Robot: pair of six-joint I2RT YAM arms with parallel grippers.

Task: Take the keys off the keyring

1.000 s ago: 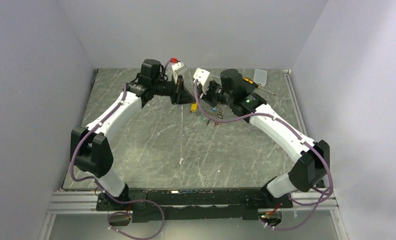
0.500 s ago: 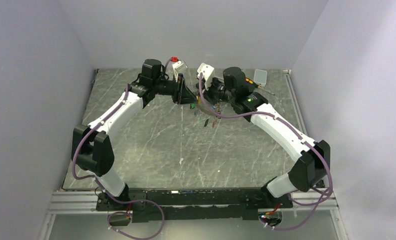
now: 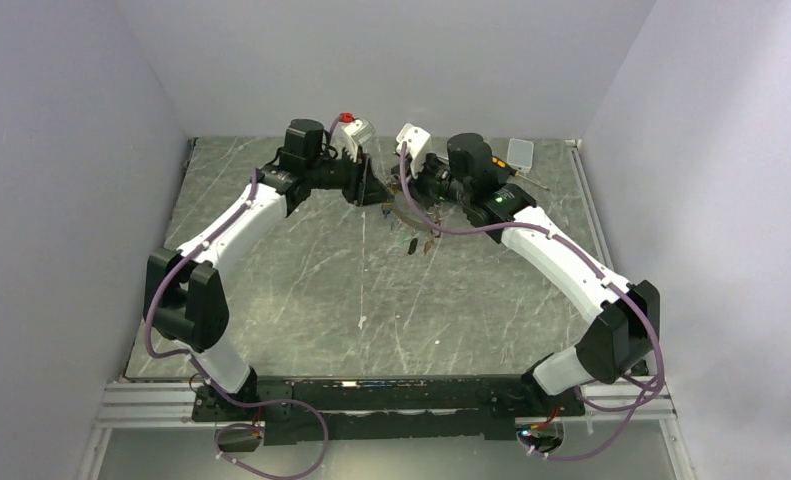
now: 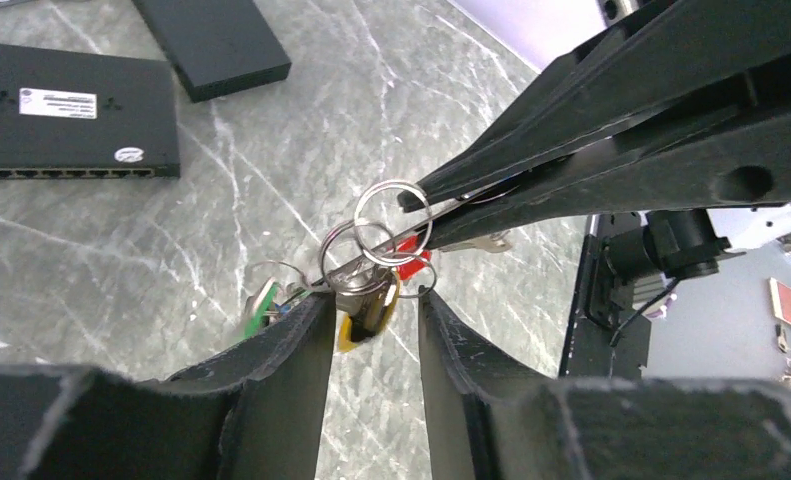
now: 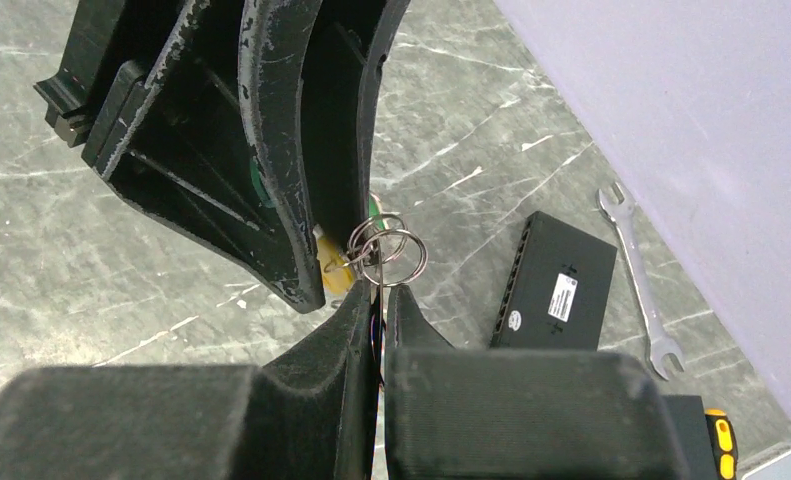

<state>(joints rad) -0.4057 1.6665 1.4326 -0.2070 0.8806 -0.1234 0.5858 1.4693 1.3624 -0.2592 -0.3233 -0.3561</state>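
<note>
Left arm reaches in from the near left corner toward the middle of the table's [image 3: 301, 290] far edge. Left gripper [image 4: 374, 298] is lifted off the surface, fingers [image 4: 291, 350] parted to a narrow gap and clamping nothing. The yellow key [image 4: 366, 318] sits right at that gap, and neither pad is clearly touching it. The keys [image 3: 411, 241] hang as a bunch above the table, between the two grippers, near the far edge at mid width. Green key [image 4: 261, 305] dangles on the left side of the bunch, red key [image 4: 414, 268] on the right, others too small to tell. Above them is the keyring [image 4: 391, 222], which reads as a few linked silver loops. The outermost loop is pinched at its right rim by the right gripper [image 4: 412, 206]. Right gripper is closed tight on that loop, fingertips pressed together, and carries the whole bunch in the air. The right wrist view agrees, with the loops sitting at the closed tips and the left fingers just beside them. Right arm comes in from the near right corner. On the table by the far edge lie a flat black box [image 5: 556, 285], a second black block [image 4: 211, 45] and a silver wrench [image 5: 636, 280] just beside the wall. An orange-and-black tool handle [image 5: 717, 445] shows toward the far right corner.
</note>
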